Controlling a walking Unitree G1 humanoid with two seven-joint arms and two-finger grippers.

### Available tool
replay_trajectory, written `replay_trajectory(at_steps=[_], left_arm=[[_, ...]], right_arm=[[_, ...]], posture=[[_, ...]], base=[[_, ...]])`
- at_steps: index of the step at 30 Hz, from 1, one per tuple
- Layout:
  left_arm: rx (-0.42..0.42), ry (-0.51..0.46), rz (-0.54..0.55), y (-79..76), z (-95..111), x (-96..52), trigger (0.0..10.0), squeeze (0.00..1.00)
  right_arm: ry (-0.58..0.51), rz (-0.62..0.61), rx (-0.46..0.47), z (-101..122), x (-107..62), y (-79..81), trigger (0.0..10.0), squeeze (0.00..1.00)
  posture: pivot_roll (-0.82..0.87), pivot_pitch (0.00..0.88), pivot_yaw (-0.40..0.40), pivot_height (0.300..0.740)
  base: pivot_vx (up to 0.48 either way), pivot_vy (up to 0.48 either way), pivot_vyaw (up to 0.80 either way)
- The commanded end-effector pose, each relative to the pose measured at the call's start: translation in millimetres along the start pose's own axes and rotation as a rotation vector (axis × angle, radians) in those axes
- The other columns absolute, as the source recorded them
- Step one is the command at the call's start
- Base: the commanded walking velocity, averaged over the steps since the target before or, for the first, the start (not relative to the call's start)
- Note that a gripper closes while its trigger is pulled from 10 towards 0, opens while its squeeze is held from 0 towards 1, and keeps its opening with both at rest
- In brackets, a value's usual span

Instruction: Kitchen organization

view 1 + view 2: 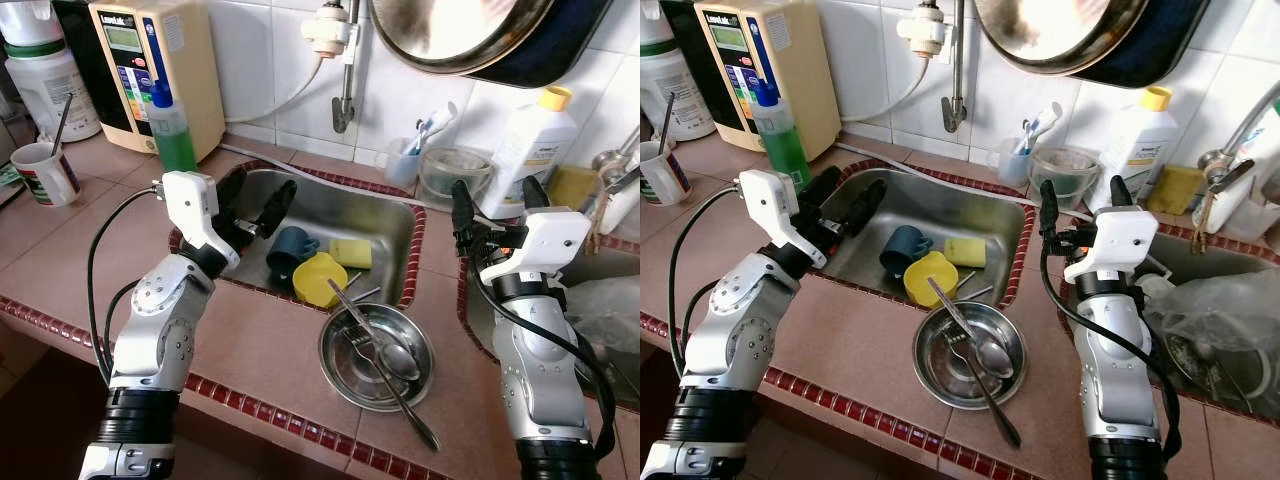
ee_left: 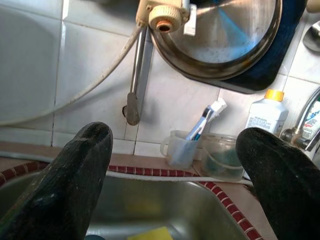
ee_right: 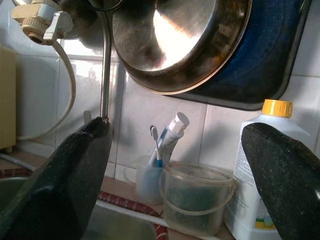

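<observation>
steel comes first: nearest the robot, a shallow metal bowl sits on the tiled counter just in front of the sink, with a spoon and a fork lying across it and one long handle poking out over the rim toward the counter edge. these look like the loose things to tidy, along with what lies in the basin just beyond: a yellow cup on its side, a dark blue mug touching it, and a yellow sponge beside them.

the left gripper hangs over the left side of the basin, its two black fingers well apart and holding nothing; the blue mug is the closest thing to it. the right gripper is raised by the sink's right rim, fingers also spread and empty.

to do the pick well, i judge the left arm should come down on the mug from above, one finger inside the mouth and one outside the wall, since the cup crowds it on one side. lift straight up so the cup is not dragged along. the cutlery in the bowl could slide or tip out if the bowl is nudged.

farther back, on the ledge by the tiled wall, stand a cup with toothbrushes, a small clear tub and a white bottle with a yellow cap.
</observation>
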State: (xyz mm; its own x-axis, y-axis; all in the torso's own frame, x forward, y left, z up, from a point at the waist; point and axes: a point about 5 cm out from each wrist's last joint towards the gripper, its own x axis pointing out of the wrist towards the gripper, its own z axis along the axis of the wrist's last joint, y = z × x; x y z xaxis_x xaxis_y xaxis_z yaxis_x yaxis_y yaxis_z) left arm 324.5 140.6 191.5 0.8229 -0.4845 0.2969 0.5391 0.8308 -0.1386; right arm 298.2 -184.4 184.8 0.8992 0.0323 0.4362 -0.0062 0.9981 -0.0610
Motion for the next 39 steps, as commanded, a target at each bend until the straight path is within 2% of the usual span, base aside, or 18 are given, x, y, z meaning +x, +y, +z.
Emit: replay_trajectory(at_steps=[1,23,29,33,37,39], left_arm=[[0.005,0.002,-0.022,-3.4,2.8,-0.2,10.0,0.0],[0.006,0.016,-0.038,-4.0,3.1,-1.2,10.0,0.0],[0.022,0.017,-0.049,-5.3,3.7,-0.2,10.0,0.0],[0.054,0.039,-0.106,-9.0,3.5,3.3,10.0,0.0],[0.094,0.077,-0.213,-19.9,-2.2,9.1,10.0,0.0],[0.108,0.083,-0.231,-23.2,-3.4,11.2,10.0,0.0]], right_arm=[[-0.013,-0.005,-0.007,4.4,-0.4,-3.7,10.0,0.0],[0.005,-0.018,-0.009,0.6,-3.7,-4.4,10.0,0.0],[0.016,-0.012,-0.005,-1.1,-4.2,-4.1,10.0,0.0],[0.048,0.003,-0.005,-6.1,-5.6,-2.0,10.0,0.0],[0.093,0.019,0.005,-12.9,-9.5,-0.7,10.0,0.0],[0.107,0.028,0.019,-15.2,-11.4,-0.1,10.0,0.0]], posture=[[0.01,0.0,-0.005,0.74],[0.01,0.0,0.003,0.74],[0.01,0.0,0.0,0.74],[0.02,0.0,-0.005,0.74],[0.03,0.0,-0.01,0.74],[0.03,0.001,-0.011,0.74]], base=[[-0.247,0.0,0.0],[-0.277,0.0,0.0],[0.0,0.0,0.0],[0.0,0.0,0.0],[0.0,0.0,0.0],[0.0,0.0,0.0]])
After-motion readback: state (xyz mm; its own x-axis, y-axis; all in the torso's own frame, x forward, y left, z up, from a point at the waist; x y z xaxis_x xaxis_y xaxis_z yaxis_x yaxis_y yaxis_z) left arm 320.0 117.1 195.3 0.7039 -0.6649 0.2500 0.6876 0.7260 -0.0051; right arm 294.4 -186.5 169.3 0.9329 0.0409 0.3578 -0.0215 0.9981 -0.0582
